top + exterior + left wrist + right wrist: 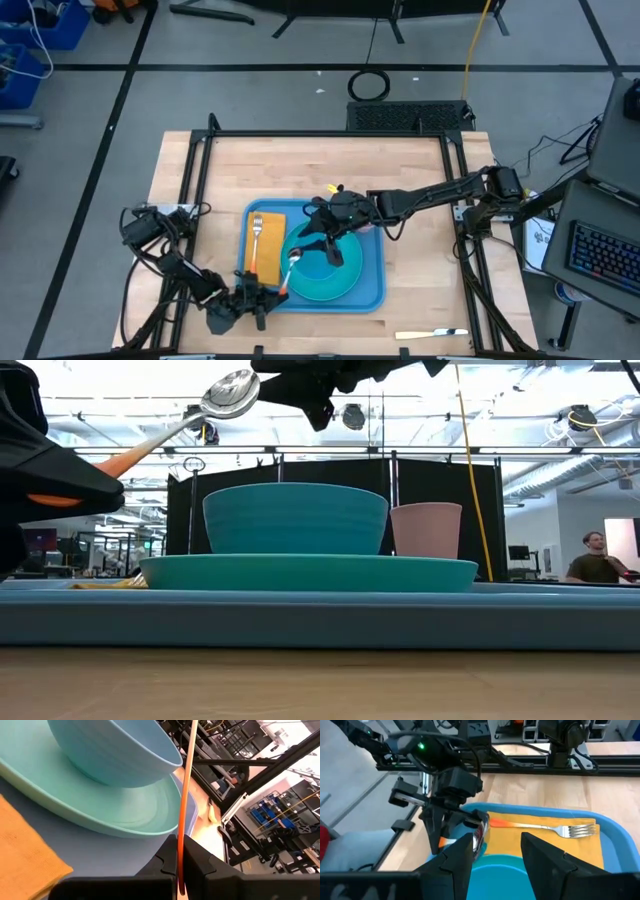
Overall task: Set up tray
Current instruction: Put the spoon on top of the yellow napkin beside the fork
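Tray (372, 290) beneath both jaws

A: What sits beyond the left claw (179, 870)?

B: A teal bowl (115, 752) on a teal plate (95, 802), both on the light-blue tray (100, 852).

A: And the claw itself?

B: Clamped on a thin orange handle (186, 790) (running straight upward). An orange napkin (25, 845) lies beside the plate.

Bright, even overhead light; low view backlit.
Ceiling lamps (580, 415) glare behind the bowl (295, 518), leaving the near tray (320, 618) wall shaded; the spoon (228, 393) bowl gleams. Soft shadows fall under the arms on the table (410, 180). Wrist-view fingers (200, 865) look sharp.
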Controlling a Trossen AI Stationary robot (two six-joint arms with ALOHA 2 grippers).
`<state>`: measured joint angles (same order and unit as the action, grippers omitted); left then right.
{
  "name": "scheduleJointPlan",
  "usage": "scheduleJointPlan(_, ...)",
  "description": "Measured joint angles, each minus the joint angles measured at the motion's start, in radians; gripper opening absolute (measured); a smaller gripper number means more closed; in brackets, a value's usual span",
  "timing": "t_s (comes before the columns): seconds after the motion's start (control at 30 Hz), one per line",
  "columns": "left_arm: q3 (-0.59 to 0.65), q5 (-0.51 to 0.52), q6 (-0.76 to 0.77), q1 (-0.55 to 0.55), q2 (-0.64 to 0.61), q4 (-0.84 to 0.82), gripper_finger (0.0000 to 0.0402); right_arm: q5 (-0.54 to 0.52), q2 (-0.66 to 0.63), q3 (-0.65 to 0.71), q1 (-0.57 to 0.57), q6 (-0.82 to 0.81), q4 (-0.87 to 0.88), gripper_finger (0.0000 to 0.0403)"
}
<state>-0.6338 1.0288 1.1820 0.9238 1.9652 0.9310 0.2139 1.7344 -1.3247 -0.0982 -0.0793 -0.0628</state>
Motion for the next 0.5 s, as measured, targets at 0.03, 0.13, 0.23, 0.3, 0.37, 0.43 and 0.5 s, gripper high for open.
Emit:
scheduleJointPlan(0.03, 0.0, -0.003, 0.0, -0.002, 0.0, 0.0, 0.0006, 0.0, 0.0, 0.0, 0.0, 0.002, 0.0, 0.0155)
scheduleJointPlan(0.13, 0.0, -0.005, -0.001, -0.006, 0.0, 0.0, 0.0006, 0.004, 0.0, 0.0, 0.0, -0.011, -0.009, 0.0155)
scheduleJointPlan(0.23, 0.0, -0.005, -0.006, -0.006, 0.0, 0.0, 0.0006, 0.026, 0.003, 0.0, 0.0, -0.026, -0.008, 0.0155)
scheduleJointPlan(0.3, 0.0, -0.005, -0.007, -0.006, 0.0, 0.0, 0.0006, 0.026, 0.019, 0.0, 0.0, -0.029, -0.027, 0.0155)
scheduleJointPlan(0.37, 0.0, -0.006, -0.008, -0.006, 0.0, 0.0, 0.0006, 0.026, 0.022, 0.001, 0.0, -0.031, -0.015, 0.0155)
scheduleJointPlan(0.43, 0.0, -0.007, -0.009, -0.006, 0.0, 0.0, 0.0006, 0.026, 0.03, 0.001, 0.002, -0.032, -0.034, 0.0155)
scheduleJointPlan(0.5, 0.0, -0.007, -0.009, -0.006, 0.0, 0.0, 0.0006, 0.026, 0.034, -0.001, 0.006, -0.033, -0.038, 0.0155)
